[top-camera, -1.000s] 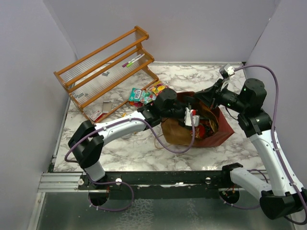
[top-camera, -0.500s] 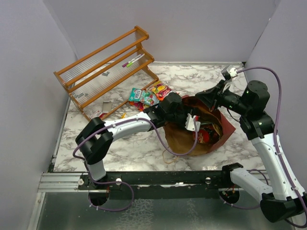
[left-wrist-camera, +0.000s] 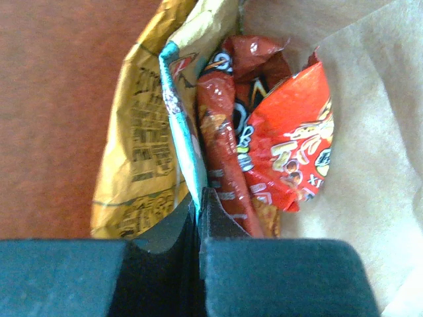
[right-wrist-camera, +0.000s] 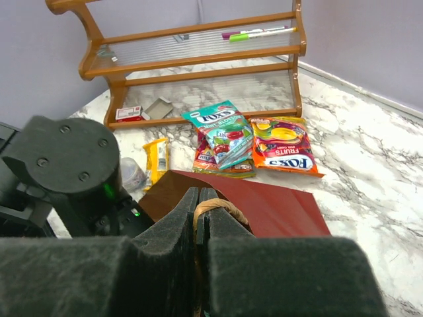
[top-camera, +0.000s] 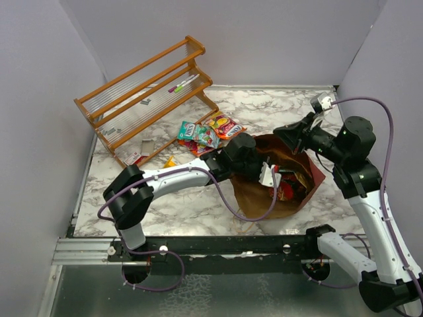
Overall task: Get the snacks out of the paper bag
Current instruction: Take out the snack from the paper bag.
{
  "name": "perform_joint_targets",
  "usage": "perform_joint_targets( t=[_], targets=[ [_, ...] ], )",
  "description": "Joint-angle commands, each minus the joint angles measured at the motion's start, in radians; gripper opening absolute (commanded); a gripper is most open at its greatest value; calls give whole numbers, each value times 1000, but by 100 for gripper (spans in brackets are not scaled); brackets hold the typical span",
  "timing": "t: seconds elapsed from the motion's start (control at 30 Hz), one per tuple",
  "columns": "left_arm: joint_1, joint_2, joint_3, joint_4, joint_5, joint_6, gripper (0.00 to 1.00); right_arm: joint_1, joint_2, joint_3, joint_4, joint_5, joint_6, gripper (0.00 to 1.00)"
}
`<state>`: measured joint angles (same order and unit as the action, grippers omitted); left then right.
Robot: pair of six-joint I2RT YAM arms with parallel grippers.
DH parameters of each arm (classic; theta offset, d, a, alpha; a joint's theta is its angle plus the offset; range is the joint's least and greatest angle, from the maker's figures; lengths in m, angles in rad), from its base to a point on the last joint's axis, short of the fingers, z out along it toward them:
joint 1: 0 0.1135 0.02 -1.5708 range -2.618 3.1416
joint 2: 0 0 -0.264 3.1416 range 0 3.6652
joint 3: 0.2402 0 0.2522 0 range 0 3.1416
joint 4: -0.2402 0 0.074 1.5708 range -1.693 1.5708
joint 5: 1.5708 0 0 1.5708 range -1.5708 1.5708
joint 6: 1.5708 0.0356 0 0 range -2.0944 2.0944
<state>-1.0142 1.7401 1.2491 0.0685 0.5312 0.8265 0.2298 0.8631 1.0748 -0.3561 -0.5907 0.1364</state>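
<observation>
Since 1 second ago the right pincer (right-wrist-camera: 198,201), clamped shut on the paper bag's (top-camera: 261,198) handle (right-wrist-camera: 217,207), has drawn rightward, widening the bag's mouth at lower centre. Inside, the left pincer (left-wrist-camera: 198,201) pinches the chip bag (left-wrist-camera: 142,132) beside the Doritos bag (left-wrist-camera: 291,152). The marble surface (top-camera: 185,205) has a wooden rack (top-camera: 142,92) upper left and plain lilac walls (top-camera: 264,39).

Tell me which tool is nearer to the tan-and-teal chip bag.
Left. The left tool is inside the paper bag, shut on the edge of the chip bag; the right tool is outside at the bag's rim, clamped on a handle.
</observation>
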Motion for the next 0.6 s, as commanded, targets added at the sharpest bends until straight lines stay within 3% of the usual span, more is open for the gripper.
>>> perform_joint_targets(
  t=[0.0, 0.2, 0.57],
  targets=[
    [-1, -86, 35, 17, -15, -35, 0, 2, -24, -13, 21, 28, 4, 3],
    [-25, -156, 6, 50, -46, -81, 0, 2, -29, -15, 21, 48, 7, 3],
    [-42, -434, -92, 190, -45, -185, 0, 2, -47, -30, 21, 150, 0, 2]
  ],
)
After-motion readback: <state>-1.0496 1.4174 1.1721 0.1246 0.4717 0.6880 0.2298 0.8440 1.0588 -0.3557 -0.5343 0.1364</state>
